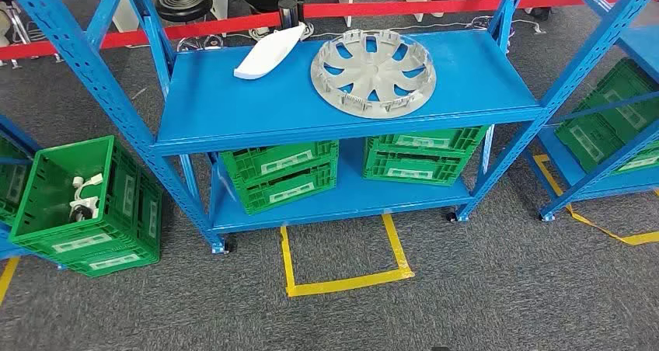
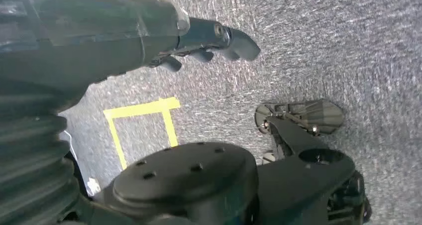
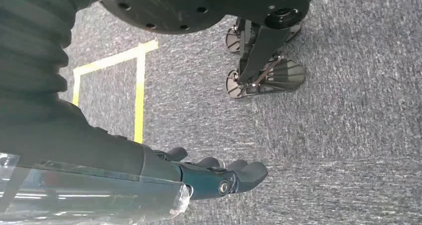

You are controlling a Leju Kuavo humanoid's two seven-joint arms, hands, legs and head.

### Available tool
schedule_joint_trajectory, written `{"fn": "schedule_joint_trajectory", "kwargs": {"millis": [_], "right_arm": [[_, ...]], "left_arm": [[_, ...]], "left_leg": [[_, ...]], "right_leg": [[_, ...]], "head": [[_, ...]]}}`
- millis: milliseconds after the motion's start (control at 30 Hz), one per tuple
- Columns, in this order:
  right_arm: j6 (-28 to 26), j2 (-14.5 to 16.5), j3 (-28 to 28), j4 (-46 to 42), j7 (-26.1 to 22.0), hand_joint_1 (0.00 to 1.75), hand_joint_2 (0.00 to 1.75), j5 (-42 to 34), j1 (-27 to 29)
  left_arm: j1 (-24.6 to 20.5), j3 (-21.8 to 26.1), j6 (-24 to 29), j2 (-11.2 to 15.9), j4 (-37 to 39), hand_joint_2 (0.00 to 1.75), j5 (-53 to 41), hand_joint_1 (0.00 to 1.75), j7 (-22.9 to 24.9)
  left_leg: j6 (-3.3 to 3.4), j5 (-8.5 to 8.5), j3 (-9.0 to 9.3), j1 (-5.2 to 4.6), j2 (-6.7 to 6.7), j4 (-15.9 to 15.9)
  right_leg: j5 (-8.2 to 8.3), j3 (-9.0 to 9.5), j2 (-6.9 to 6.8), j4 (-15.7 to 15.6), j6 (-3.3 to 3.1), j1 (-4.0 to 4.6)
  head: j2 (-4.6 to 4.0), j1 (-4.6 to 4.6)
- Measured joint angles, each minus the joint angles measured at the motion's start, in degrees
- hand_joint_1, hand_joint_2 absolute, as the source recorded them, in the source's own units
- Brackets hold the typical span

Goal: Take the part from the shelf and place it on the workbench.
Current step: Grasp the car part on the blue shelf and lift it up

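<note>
Fingers (image 2: 219,43) of our left hand (image 2: 164,28) and right hand (image 3: 209,177) hang loosely apart, empty, over grey carpet, while the silver wheel-cover part (image 1: 373,73) lies flat on the blue shelf (image 1: 233,102) beside a white piece (image 1: 270,51); we should probably grasp its rim evenly.

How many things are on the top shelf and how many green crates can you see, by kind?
Wheel cover: 1
White part: 1
Green crates: at least 8, including one cut off at the left edge, one low at right
Total: at least 10
</note>
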Motion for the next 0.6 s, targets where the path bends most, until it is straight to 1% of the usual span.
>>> {"fn": "schedule_joint_trajectory", "kwargs": {"millis": [67,333,433,600], "right_arm": [[-0.44,0.00,0.67,0.08,0.25,0.00,1.75,-1.03,-0.26],[-3.82,-0.16,6.25,0.93,1.56,0.00,1.75,-9.48,-2.43],[-4.92,-0.20,8.07,1.32,0.85,0.00,1.75,-13.47,-3.53],[-6.53,-0.32,10.92,1.96,-1.65,0.00,1.75,-20.31,-5.57]], "left_arm": [[-0.26,-1.29,0.53,-0.08,0.01,1.75,0.20,0.00,0.34],[-2.52,-11.84,4.87,-0.50,0.54,1.75,1.82,0.00,2.98],[-3.47,-15.82,6.99,-0.57,0.84,1.75,2.84,0.00,3.77],[-4.96,-22.30,10.51,-0.70,1.48,1.75,4.80,0.00,4.82]], "left_leg": [[0.00,0.00,0.00,0.00,-0.01,0.00],[0.00,0.00,-0.01,0.00,-0.02,0.00],[0.00,0.00,-0.01,0.00,-0.01,0.00],[0.00,0.01,0.00,0.00,0.00,0.00]], "right_leg": [[0.00,0.00,0.00,0.00,0.00,0.00],[0.00,0.01,-0.01,0.00,0.01,0.00],[0.01,0.01,-0.01,0.00,0.01,0.00],[0.03,0.02,-0.01,0.00,0.04,0.00]], "head": [[0.00,0.01],[0.00,0.02],[0.00,0.02],[0.00,0.03]]}}
